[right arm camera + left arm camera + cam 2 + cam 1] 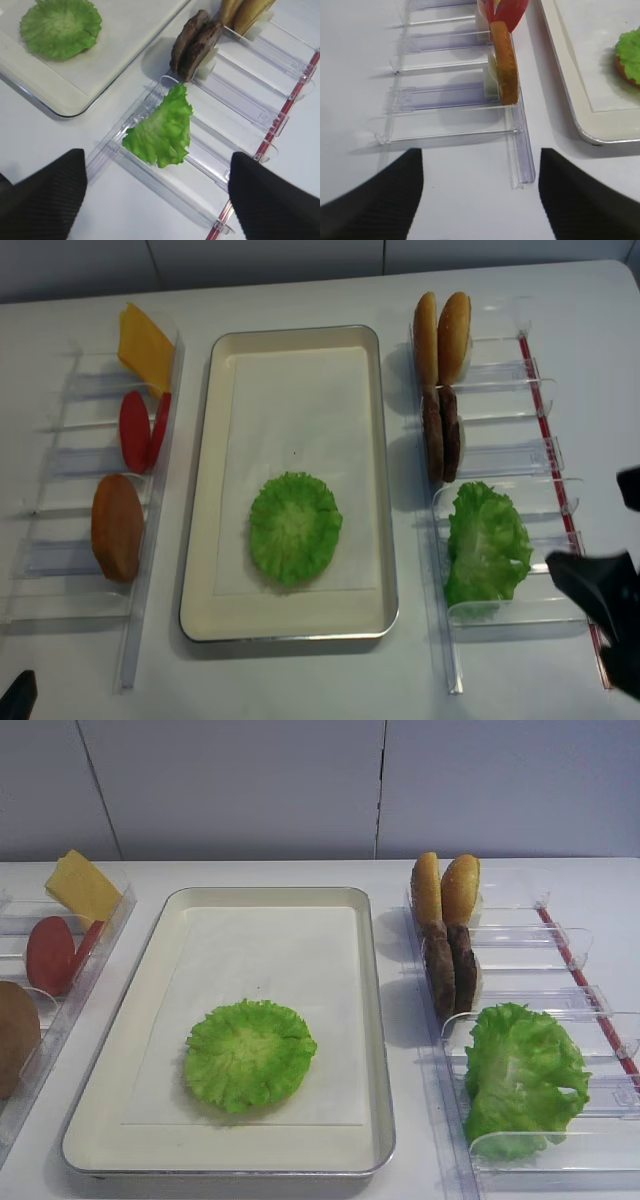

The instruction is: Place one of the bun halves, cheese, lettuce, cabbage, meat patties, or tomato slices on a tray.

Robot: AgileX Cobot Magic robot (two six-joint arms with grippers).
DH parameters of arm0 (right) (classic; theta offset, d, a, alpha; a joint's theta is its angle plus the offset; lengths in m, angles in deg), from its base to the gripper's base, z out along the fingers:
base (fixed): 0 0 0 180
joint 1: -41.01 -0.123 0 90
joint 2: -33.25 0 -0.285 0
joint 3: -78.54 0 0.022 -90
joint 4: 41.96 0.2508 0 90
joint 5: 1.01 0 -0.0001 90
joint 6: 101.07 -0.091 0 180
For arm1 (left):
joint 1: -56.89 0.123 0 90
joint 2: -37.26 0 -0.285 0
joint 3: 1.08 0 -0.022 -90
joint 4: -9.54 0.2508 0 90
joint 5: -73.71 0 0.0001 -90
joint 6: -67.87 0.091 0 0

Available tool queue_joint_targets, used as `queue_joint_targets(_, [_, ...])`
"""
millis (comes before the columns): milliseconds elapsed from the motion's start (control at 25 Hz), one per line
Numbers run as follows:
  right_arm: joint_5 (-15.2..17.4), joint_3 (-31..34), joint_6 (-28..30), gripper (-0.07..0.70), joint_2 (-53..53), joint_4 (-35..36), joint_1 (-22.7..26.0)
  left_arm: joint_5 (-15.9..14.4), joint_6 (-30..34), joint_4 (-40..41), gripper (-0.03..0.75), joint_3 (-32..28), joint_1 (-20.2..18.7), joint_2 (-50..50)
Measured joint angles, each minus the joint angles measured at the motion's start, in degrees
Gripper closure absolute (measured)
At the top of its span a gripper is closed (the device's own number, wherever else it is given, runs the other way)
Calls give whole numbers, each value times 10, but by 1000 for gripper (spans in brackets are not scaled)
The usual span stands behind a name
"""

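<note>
The lettuce (249,1053) lies on top of a brown piece of food on the paper liner of the tray (380,1050), toward its near end. My right hand (155,200) hangs empty over the tabletop (300,680), fingers spread wide, near the clear bin (500,615) holding a clump of green leaves (485,545). Beyond it, meat patties (451,967) and bun halves (445,888) stand on edge. My left hand (480,197) is likewise spread, empty, before the left bins (450,95) with tomato slices (55,953) and cheese (82,886).
</note>
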Motion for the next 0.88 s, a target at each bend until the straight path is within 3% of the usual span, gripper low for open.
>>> queue_joint_targets(360, [-9, 103, -5, 24, -146, 0, 0, 0, 0, 0, 256, 0, 0, 0])
queue_joint_targets(560, [-8, 130, -15, 24, -228, 1, 0, 0, 0, 0, 256, 0, 0, 0])
queue_joint_targets(880, [32, 153, -18, 31, -338, 2, 0, 0, 0, 0, 256, 0, 0, 0])
